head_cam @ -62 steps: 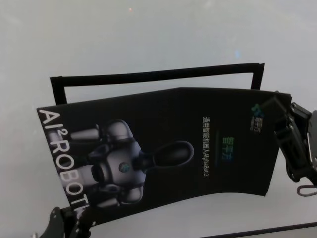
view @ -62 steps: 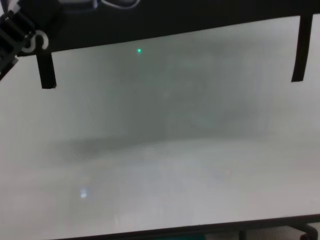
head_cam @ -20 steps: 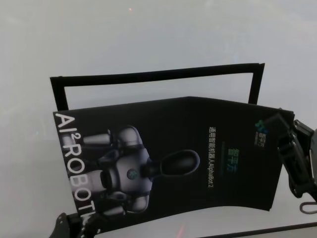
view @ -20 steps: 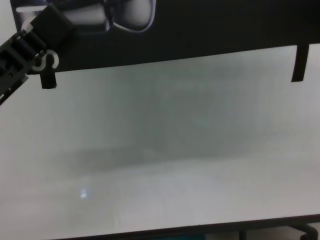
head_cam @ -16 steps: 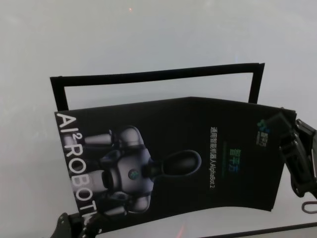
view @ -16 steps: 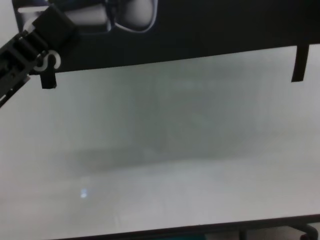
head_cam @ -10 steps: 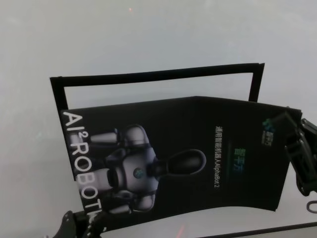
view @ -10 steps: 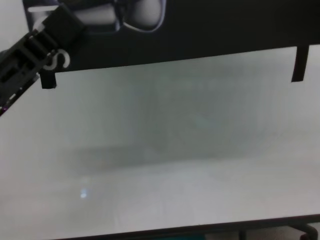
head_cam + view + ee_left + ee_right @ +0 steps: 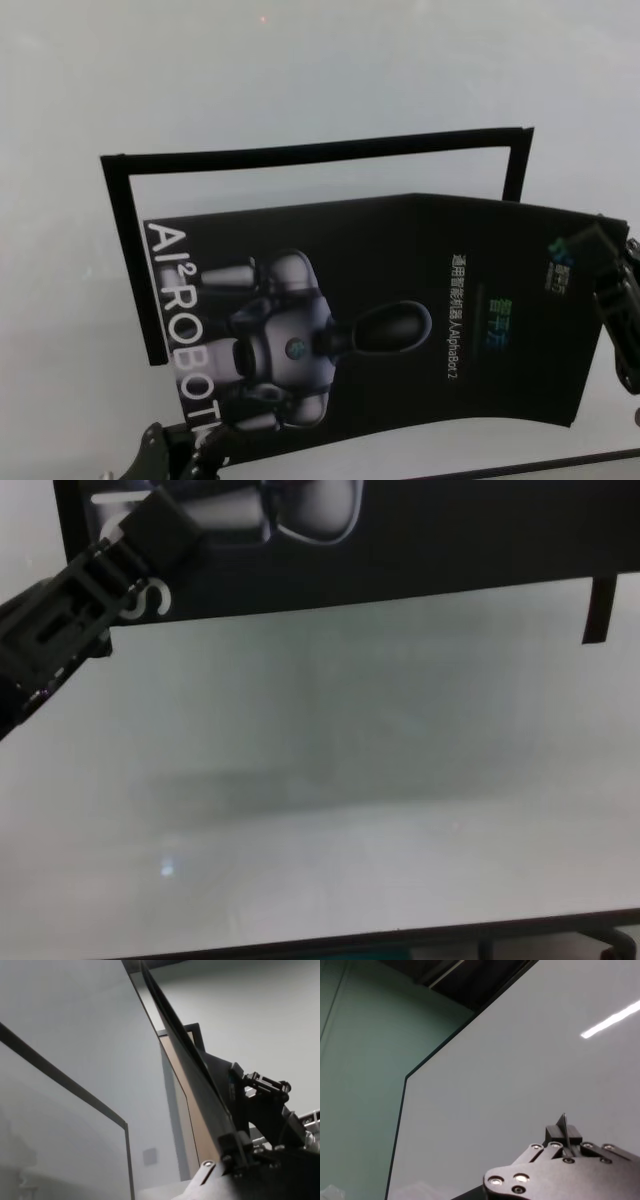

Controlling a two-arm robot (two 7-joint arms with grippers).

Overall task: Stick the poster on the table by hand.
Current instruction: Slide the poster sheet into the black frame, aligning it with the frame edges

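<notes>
Over the last few seconds I've watched the poster (image 9: 400, 310) slide rightward across the black tape frame (image 9: 300, 155): its lettered end now sits inside the frame's left strip, its far end past the right strip. It hangs bowed above the surface (image 9: 300, 70), overshooting. Left gripper (image 9: 120, 550) pinches the lettered corner; right gripper (image 9: 600, 262) pinches the logo end. No containers here.
</notes>
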